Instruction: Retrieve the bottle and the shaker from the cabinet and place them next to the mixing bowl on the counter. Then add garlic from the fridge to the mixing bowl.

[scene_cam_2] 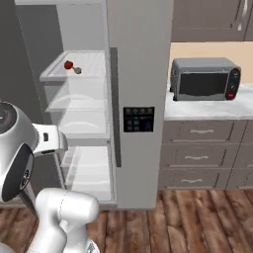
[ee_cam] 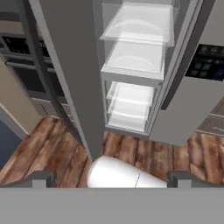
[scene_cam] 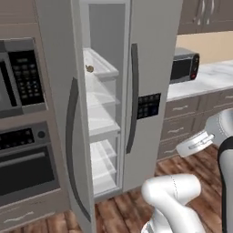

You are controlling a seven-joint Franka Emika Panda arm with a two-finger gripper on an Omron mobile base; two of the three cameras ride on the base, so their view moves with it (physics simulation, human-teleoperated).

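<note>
While the fridge [scene_cam: 109, 113] door stands open, the garlic [scene_cam: 89, 68] lies on an upper shelf [scene_cam_2: 74, 74], well apart from and above the gripper [ee_cam: 111, 177]. Its fingers [ee_cam: 41, 178] are spread wide and grasp nothing.

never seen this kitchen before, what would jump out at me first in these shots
The tall grey fridge with its left door swung wide open, showing pale shelves that look almost bare. On the upper shelf sit two small items, one red and one brownish, too small to name. To the fridge's right, a toaster oven stands on the marble counter, and the white robot arm rises in the foreground.
</note>
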